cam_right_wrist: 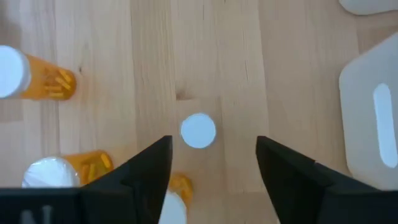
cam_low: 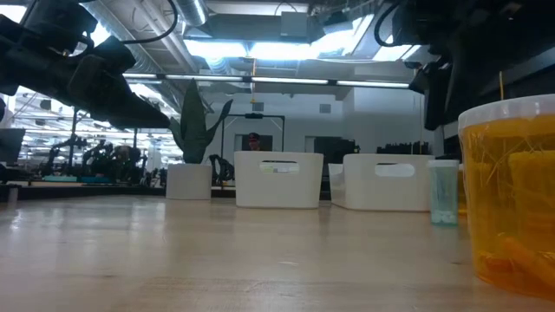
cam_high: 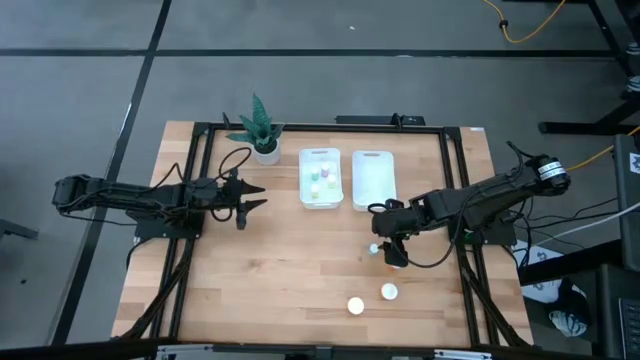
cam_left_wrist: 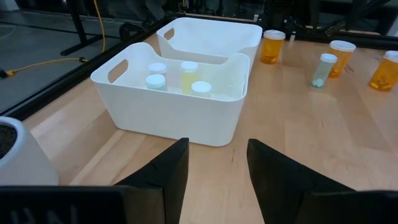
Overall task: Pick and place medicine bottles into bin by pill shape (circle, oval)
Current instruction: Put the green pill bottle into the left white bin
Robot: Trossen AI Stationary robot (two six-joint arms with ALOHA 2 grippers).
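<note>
Right gripper (cam_right_wrist: 211,165), fingers spread, hides part of an amber bottle (cam_right_wrist: 180,185) beneath it; left bin (cam_left_wrist: 180,102) holds small bottles (cam_left_wrist: 155,81); left gripper (cam_left_wrist: 214,177) parted, empty.

The desk (cam_high: 290,270) was pale wood with a striped plank grain. Both bins (cam_left_wrist: 180,112) were white — so were the bottle caps (cam_right_wrist: 198,131). The larger bottles (cam_left_wrist: 272,48) were amber-orange; the fingers (cam_right_wrist: 146,171) were black.

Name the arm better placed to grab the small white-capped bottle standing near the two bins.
Right. Its open tool hangs directly over that small pale green bottle; the left tool waits beyond the white bins.
</note>
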